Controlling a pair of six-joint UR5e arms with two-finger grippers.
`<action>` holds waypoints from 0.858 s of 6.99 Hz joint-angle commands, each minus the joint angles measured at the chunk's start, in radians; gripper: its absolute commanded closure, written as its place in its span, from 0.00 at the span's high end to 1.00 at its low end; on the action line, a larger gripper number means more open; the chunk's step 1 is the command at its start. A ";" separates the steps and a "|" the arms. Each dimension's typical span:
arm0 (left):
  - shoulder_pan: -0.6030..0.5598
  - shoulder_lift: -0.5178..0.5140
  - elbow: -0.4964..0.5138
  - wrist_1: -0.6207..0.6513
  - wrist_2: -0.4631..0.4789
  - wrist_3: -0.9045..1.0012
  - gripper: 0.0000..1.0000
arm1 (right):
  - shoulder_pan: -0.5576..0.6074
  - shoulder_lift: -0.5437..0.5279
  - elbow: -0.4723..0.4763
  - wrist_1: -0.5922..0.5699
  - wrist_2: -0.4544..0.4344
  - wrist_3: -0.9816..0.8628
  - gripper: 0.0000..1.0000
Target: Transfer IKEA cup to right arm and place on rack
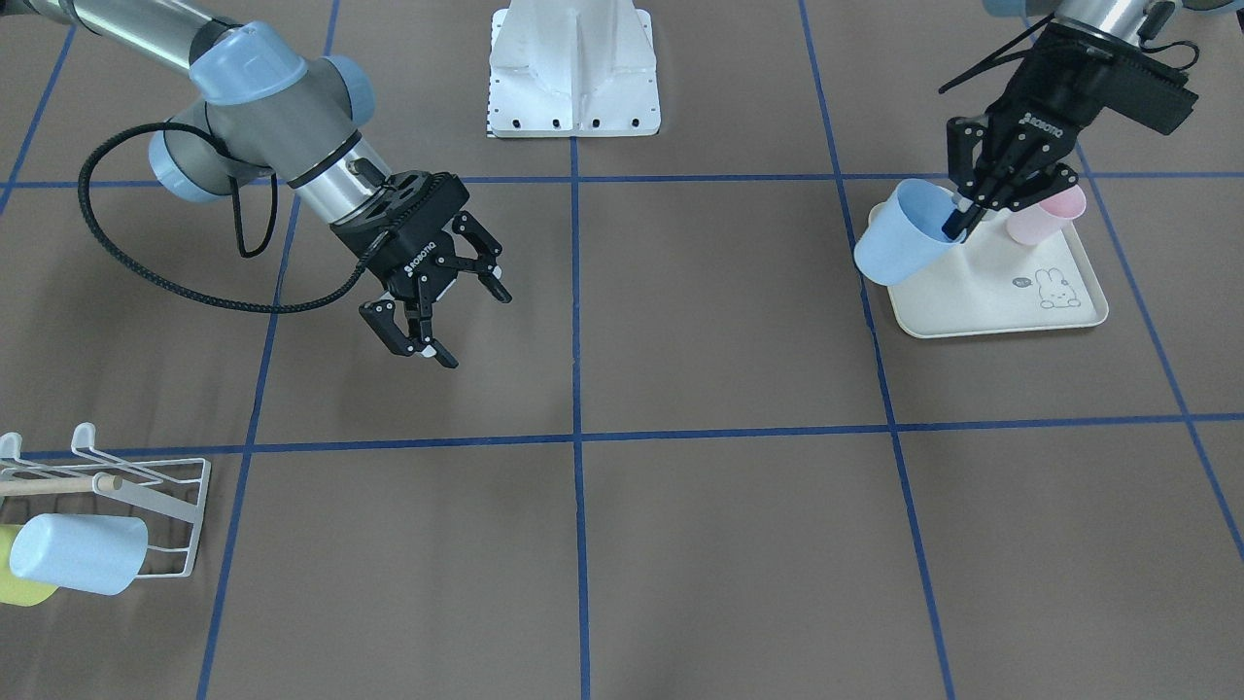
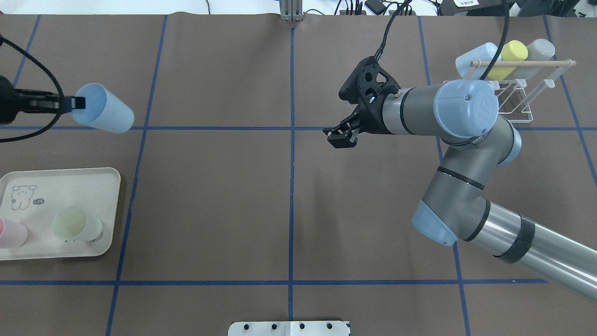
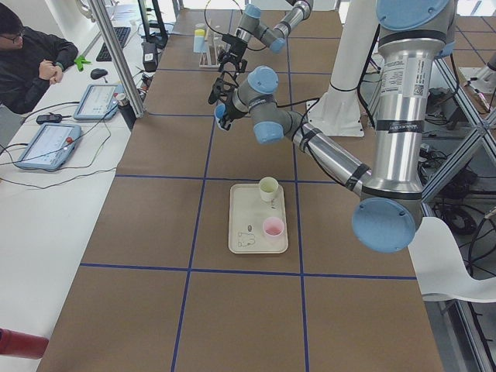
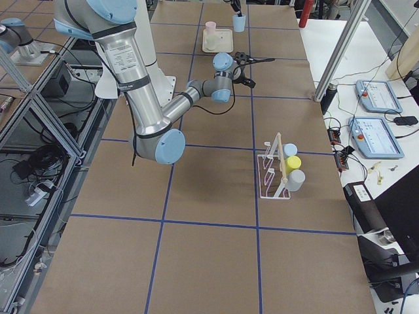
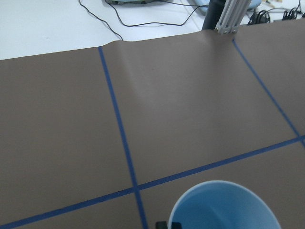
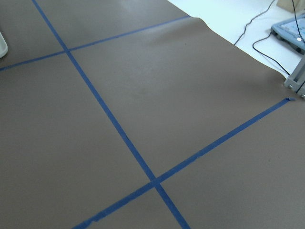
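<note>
1. While pinched at its rim by the left gripper (image 1: 964,216), the IKEA cup (image 1: 899,248), pale blue, is held off the table (image 1: 680,544) and tipped on its side, at the upper right of the front-facing view and the upper left of the overhead view.
2. One finger is seen inside the cup's mouth and another outside it, and the open mouth is turned toward the gripper.
3. The right gripper (image 1: 449,326) is shown left of centre in the front-facing view, with its fingers spread wide and nothing between them, well apart from the IKEA cup.
4. The right arm (image 2: 461,112) is marked by light-blue joint caps, and a thick braided black cable (image 1: 126,262) is looped off it.
5. The rack (image 2: 513,100), made of white wire with a wooden dowel (image 2: 522,63) through it, is placed at the upper right of the overhead view, far from the held cup.
6. Three other cups are carried on the rack: a sky-blue one (image 2: 475,58), a yellow one (image 2: 510,53) and a grey one (image 2: 538,51).
7. A cream tray (image 2: 105,186) with a rabbit print is seen at the lower left of the overhead view, and a green cup (image 2: 77,224) and a pink cup (image 2: 11,233) are stood on it.
</note>
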 commanded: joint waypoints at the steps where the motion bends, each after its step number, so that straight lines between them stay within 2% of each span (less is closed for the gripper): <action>1: 0.101 -0.158 0.000 -0.004 -0.025 -0.302 0.00 | -0.013 -0.047 -0.090 0.277 -0.001 0.000 0.99; 2: 0.159 -0.237 0.005 -0.004 -0.004 -0.439 0.00 | -0.028 -0.049 -0.162 0.430 -0.004 0.000 0.99; 3: 0.230 -0.284 0.005 -0.004 0.097 -0.534 0.00 | -0.050 -0.044 -0.210 0.555 -0.031 0.000 0.99; 4: 0.291 -0.311 0.017 -0.004 0.157 -0.558 0.00 | -0.073 -0.033 -0.210 0.570 -0.045 0.000 0.99; 5: 0.315 -0.349 0.052 -0.005 0.177 -0.569 0.00 | -0.078 -0.033 -0.209 0.582 -0.043 0.000 0.98; 6: 0.348 -0.381 0.090 -0.005 0.179 -0.566 0.00 | -0.093 -0.035 -0.210 0.694 -0.043 0.000 0.97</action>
